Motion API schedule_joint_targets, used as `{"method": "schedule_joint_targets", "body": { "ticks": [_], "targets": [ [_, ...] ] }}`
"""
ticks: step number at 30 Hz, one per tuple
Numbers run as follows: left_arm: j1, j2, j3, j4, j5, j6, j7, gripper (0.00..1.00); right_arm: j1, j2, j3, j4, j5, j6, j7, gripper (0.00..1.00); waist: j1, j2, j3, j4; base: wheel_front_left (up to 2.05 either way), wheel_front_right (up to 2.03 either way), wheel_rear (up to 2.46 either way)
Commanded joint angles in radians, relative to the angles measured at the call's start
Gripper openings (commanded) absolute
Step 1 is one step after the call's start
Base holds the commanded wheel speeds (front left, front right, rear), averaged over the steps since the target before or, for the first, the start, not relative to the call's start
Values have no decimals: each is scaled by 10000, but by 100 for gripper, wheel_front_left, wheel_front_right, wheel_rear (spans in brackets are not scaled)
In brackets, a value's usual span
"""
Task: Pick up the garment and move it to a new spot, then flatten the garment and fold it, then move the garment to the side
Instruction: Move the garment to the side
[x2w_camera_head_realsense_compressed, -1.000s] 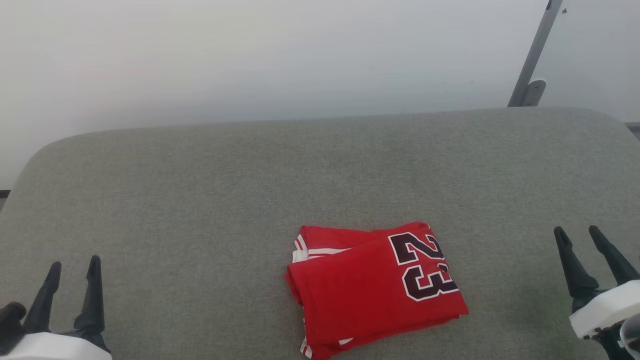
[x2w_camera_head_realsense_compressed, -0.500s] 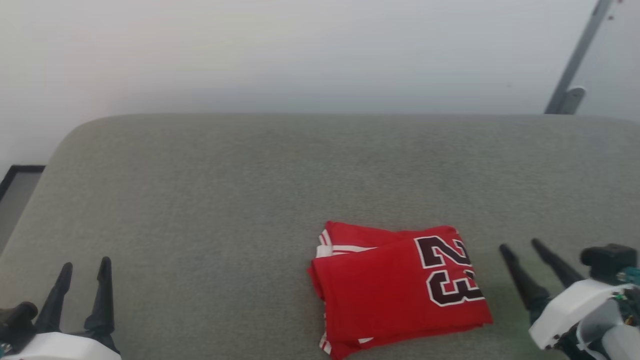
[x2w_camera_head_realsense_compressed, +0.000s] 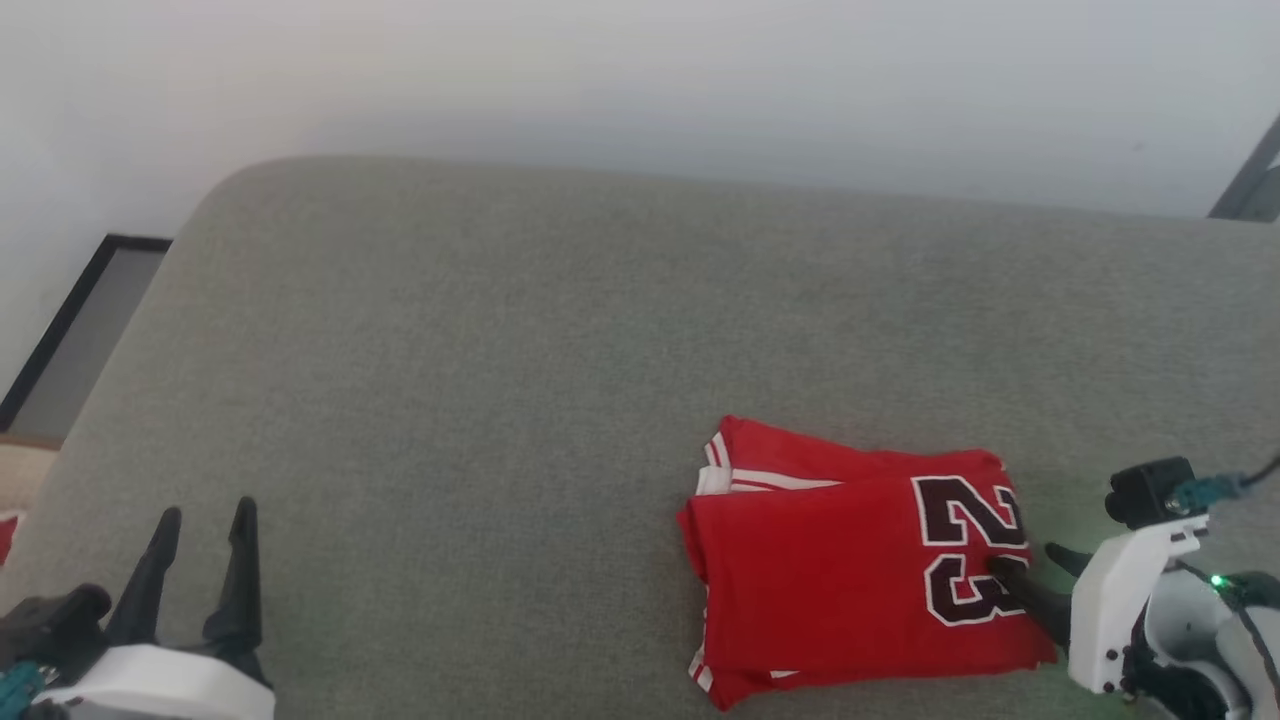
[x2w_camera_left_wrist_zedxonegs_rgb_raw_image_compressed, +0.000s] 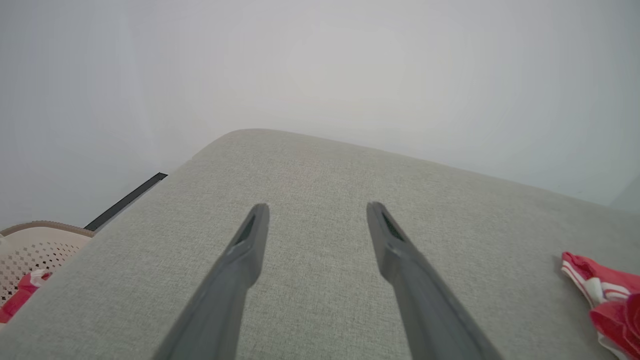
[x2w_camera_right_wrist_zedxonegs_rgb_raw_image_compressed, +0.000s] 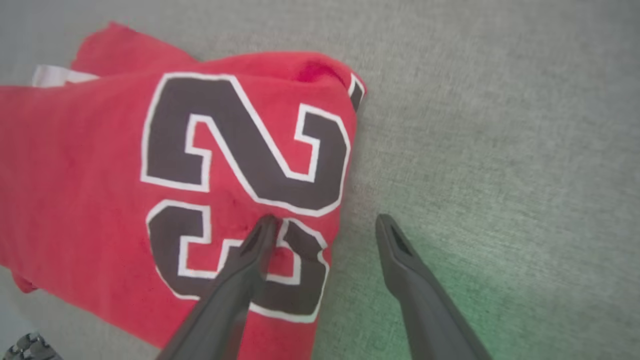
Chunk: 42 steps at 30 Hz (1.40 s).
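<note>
Nearest, at the right edge of the shirt (x2w_camera_head_realsense_compressed: 850, 570): right gripper (x2w_camera_head_realsense_compressed: 1022, 557), fingers spread wide, grasping nothing. Straddles that edge, with one finger over the lower digit of the "23" and the other over bare cushion (x2w_camera_head_realsense_compressed: 500, 400) just beside the shirt. Touching the cloth or only hovering above it: cannot tell. Probably placed so in order to close on the folded edge and carry the whole stack.

Well to the left of the shirt: left gripper (x2w_camera_head_realsense_compressed: 207, 508), released as well, fingers apart with nothing between them, over bare cushion. Seems kept there to leave the way free.

Next, the shirt itself: looks folded already into a compact rectangle, flat on the cushion, number up, striped trim showing at its left side. Probably only the last step left, then: moving it to the side.

Room for moving: a wide bare stretch of cushion left of the shirt, and more bare cushion behind the shirt up to the rounded far edge. Very little visible space right of the shirt.

Far left of the shirt, past the end of the cushion and lower: a basket (x2w_camera_left_wrist_zedxonegs_rgb_raw_image_compressed: 30, 250) with a small red-and-white cloth. A drop there, so better to stop short of that edge.

Farthest behind the shirt: a plain wall (x2w_camera_head_realsense_compressed: 600, 70).
</note>
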Motion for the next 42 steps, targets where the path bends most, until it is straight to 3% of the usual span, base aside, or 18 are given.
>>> {"method": "schedule_joint_targets", "body": {
  "ticks": [1,12,13,14,20,26,42],
  "targets": [
    [-212,-56,-25,-15,-54,-24,-42,100,-146,-62,58,49,-37,5,221,100,0,0,179,148,0,0,0],
    [-729,-367,-364,128,14,-24,-42,100,-1053,249,337,422,4,3,3586,100,0,0,878,528,0,0,0],
    [-764,-372,-385,143,20,-24,-42,100,-1098,311,368,408,5,5,3815,5,0,0,899,546,0,0,0],
    [-805,-390,-413,155,26,-24,-42,100,-1133,363,383,326,-1,6,3985,0,0,0,931,569,0,0,0],
    [-981,-410,-379,167,47,-24,-42,100,-1411,398,-61,-181,-138,5,4432,0,0,0,1058,521,0,0,0],
    [-1167,-346,-493,-3,129,-24,-42,100,-1688,42,-765,-624,-390,1,4339,0,0,0,1156,165,0,0,0],
    [-2642,-65,-1381,-82,265,-24,-42,100,-3045,-1097,-2379,-517,-1424,3,3715,0,0,0,2057,-1554,0,0,0]
  ]
}}
